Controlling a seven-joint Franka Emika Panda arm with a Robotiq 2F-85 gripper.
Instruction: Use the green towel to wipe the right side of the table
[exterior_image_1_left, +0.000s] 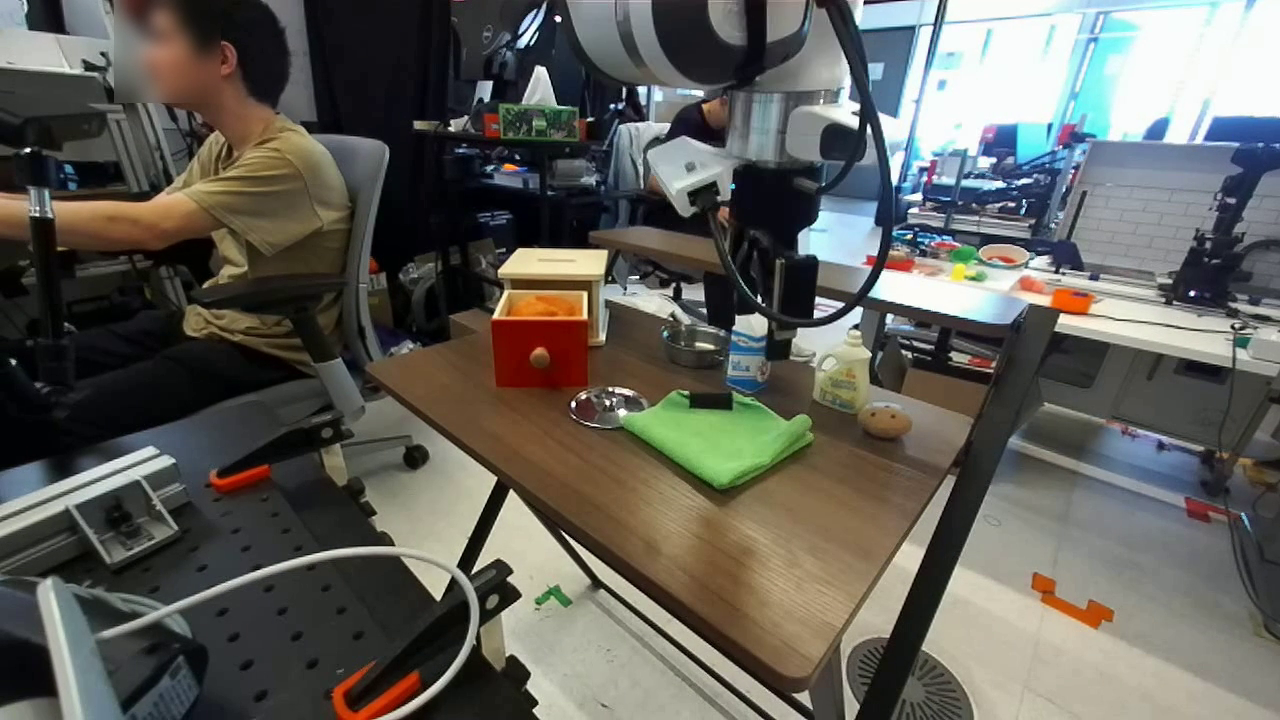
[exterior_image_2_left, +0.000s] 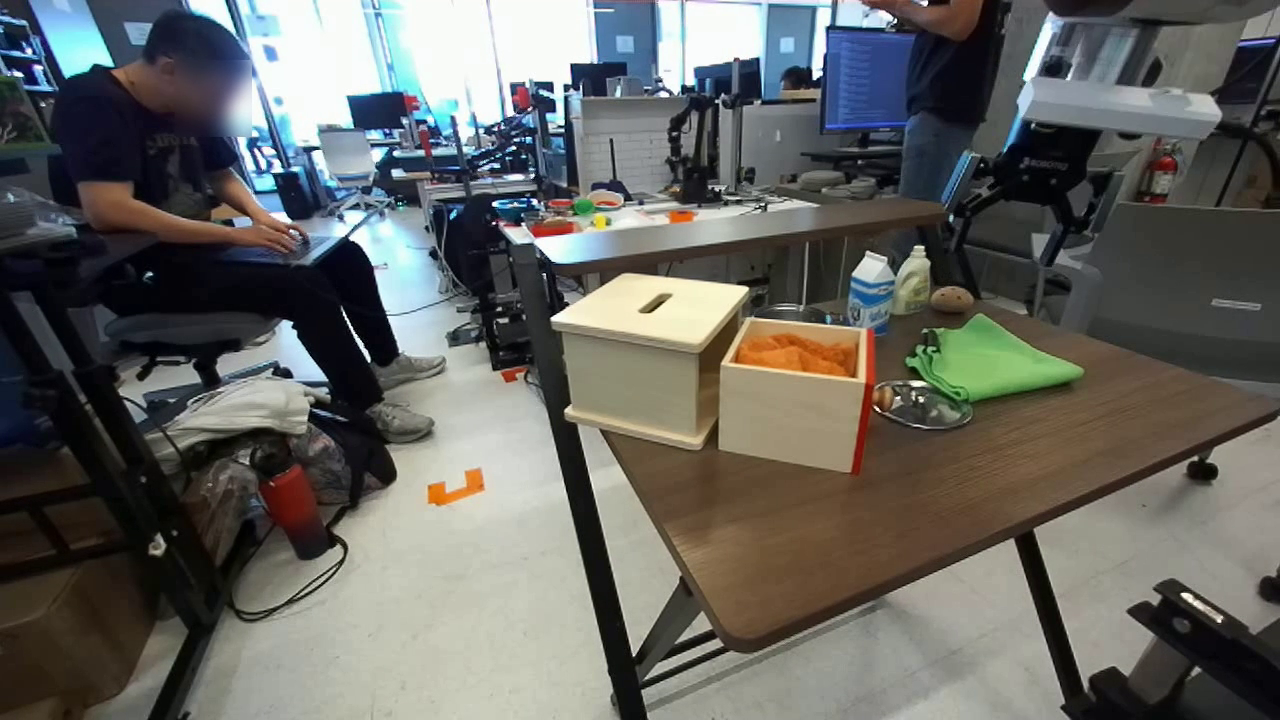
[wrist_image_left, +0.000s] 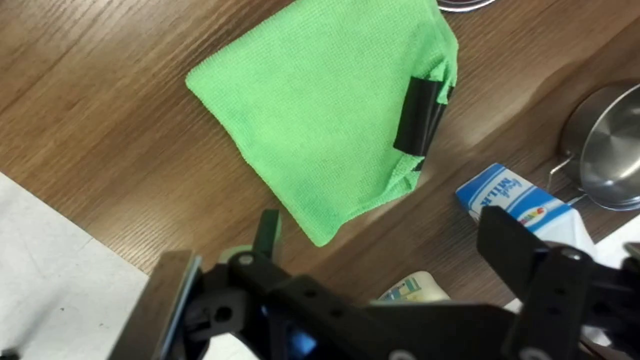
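Note:
The green towel lies folded on the brown table (exterior_image_1_left: 780, 580). It shows in both exterior views (exterior_image_1_left: 715, 445) (exterior_image_2_left: 990, 362) and in the wrist view (wrist_image_left: 320, 110). A black band (wrist_image_left: 419, 117) wraps one edge of the towel. My gripper (exterior_image_1_left: 755, 318) hangs above the far part of the table, over the milk carton and bottle area, apart from the towel. In the wrist view my gripper (wrist_image_left: 381, 222) has its fingers wide apart with nothing between them at the tips. The towel's corner lies beyond the fingertips. The gripper also shows in an exterior view (exterior_image_2_left: 1005, 270).
A milk carton (exterior_image_1_left: 747, 365), cream bottle (exterior_image_1_left: 843, 372), potato-like toy (exterior_image_1_left: 885, 420) and metal pot (exterior_image_1_left: 690, 347) stand behind the towel. A metal lid (exterior_image_1_left: 600, 407) lies beside it. A red-fronted box (exterior_image_1_left: 540, 360) with orange cloth stands by a wooden box (exterior_image_2_left: 640, 370). A raised shelf (exterior_image_2_left: 740, 235) runs behind.

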